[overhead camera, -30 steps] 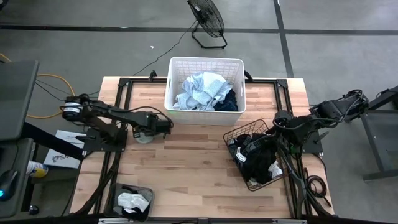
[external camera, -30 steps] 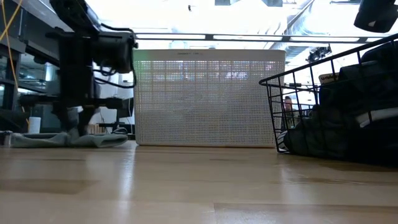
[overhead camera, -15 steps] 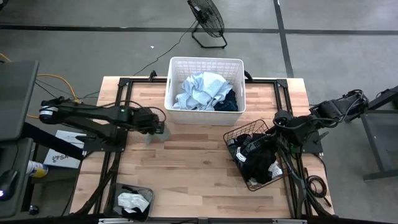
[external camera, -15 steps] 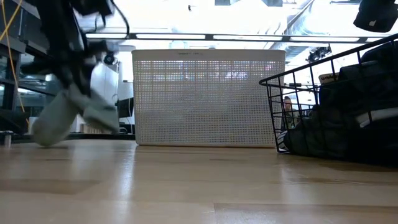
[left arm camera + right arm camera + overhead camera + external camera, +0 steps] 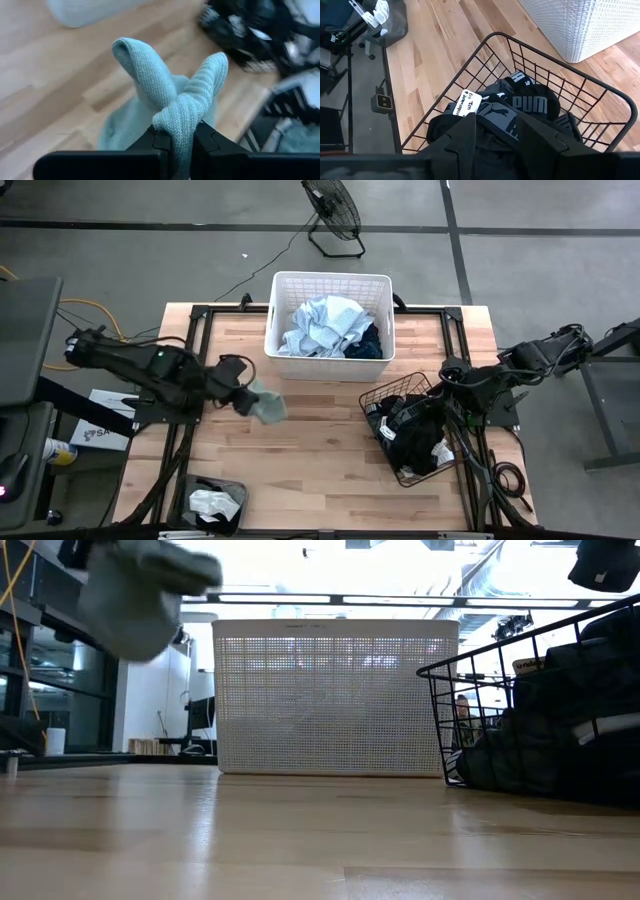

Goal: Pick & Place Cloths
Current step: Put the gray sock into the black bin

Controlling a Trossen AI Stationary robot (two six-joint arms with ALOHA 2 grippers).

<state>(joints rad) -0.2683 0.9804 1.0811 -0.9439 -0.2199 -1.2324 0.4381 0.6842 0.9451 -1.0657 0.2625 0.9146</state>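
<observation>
Left hand (image 5: 176,142) clamping sage cloth (image 5: 165,100) aloft

Count — 2 arms, 2 baskets: one white plastic basket (image 5: 330,320), one black wire basket (image 5: 412,430). One sage cloth (image 5: 264,402) between the left jaws.

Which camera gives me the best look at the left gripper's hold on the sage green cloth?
The left wrist view: the sage green cloth is pinched between the left gripper's fingers. The high view shows the cloth hanging off the gripper over the table; the low view shows it blurred; the right wrist view misses it.
</observation>
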